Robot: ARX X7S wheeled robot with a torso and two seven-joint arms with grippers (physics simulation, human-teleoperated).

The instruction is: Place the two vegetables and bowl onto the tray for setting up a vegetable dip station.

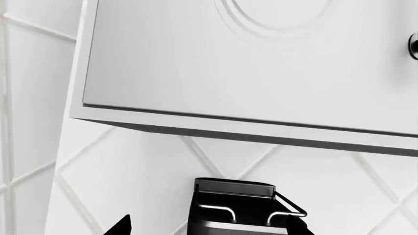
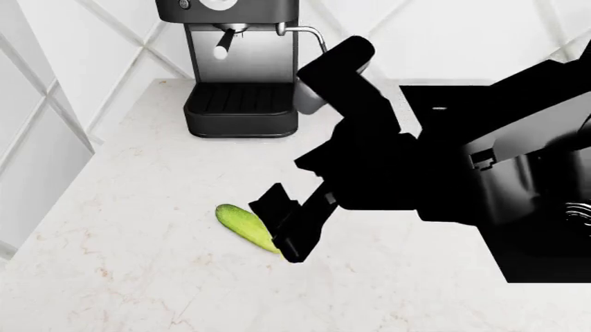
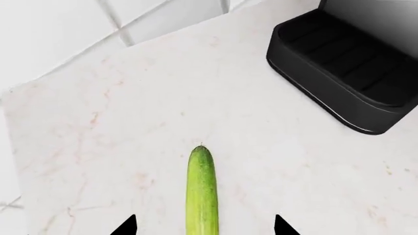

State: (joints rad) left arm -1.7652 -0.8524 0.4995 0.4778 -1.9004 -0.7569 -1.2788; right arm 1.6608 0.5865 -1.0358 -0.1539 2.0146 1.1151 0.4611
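Observation:
The light-green cucumber [image 2: 242, 225] lies flat on the pale marble counter [image 2: 138, 207]. My right gripper [image 2: 284, 234] reaches in from the right and hovers over the cucumber's near end. In the right wrist view the cucumber [image 3: 201, 188] runs straight between the two spread fingertips [image 3: 125, 226] of the right gripper [image 3: 203, 228], which is open and not touching it. My left gripper [image 1: 212, 228] is open and empty, pointing up at a wall cabinet; it does not show in the head view. The carrot, bowl and tray are out of view.
A black coffee machine [image 2: 238, 62] stands at the back of the counter; its base shows in the right wrist view [image 3: 346, 73]. A white wall cabinet [image 1: 248, 63] hangs above it. A dark flat surface [image 2: 443, 104] lies behind my right arm. The counter edge runs along the left.

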